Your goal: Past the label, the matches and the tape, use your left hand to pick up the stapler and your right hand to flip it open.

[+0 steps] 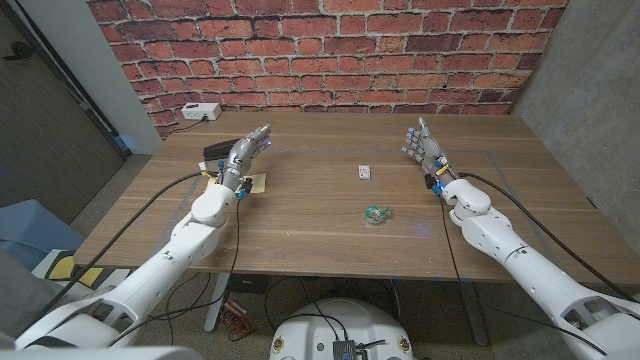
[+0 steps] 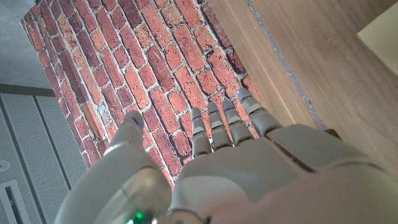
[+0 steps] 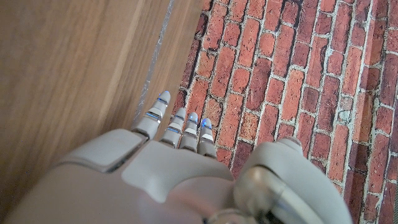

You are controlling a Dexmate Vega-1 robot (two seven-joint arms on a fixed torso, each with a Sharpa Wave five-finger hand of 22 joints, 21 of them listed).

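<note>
A black stapler (image 1: pixel 215 151) lies near the table's far left, partly hidden behind my left hand (image 1: pixel 247 150). That hand hovers beside it with fingers stretched out and apart, holding nothing; the left wrist view shows its fingers (image 2: pixel 227 124) pointing toward the brick wall. A yellow label (image 1: pixel 256 182) (image 2: pixel 382 31) lies just nearer than the hand. The small white matchbox (image 1: pixel 364 172) sits mid-table, and the roll of tape (image 1: pixel 377 213) lies nearer to me. My right hand (image 1: pixel 425 146) stands at the far right, fingers extended and empty, its fingers (image 3: pixel 177 121) also aimed at the wall.
A white box (image 1: pixel 200 112) with a cable sits at the table's back left corner against the brick wall (image 1: pixel 330 50). Black cables trail along both arms over the wooden table (image 1: pixel 300 230).
</note>
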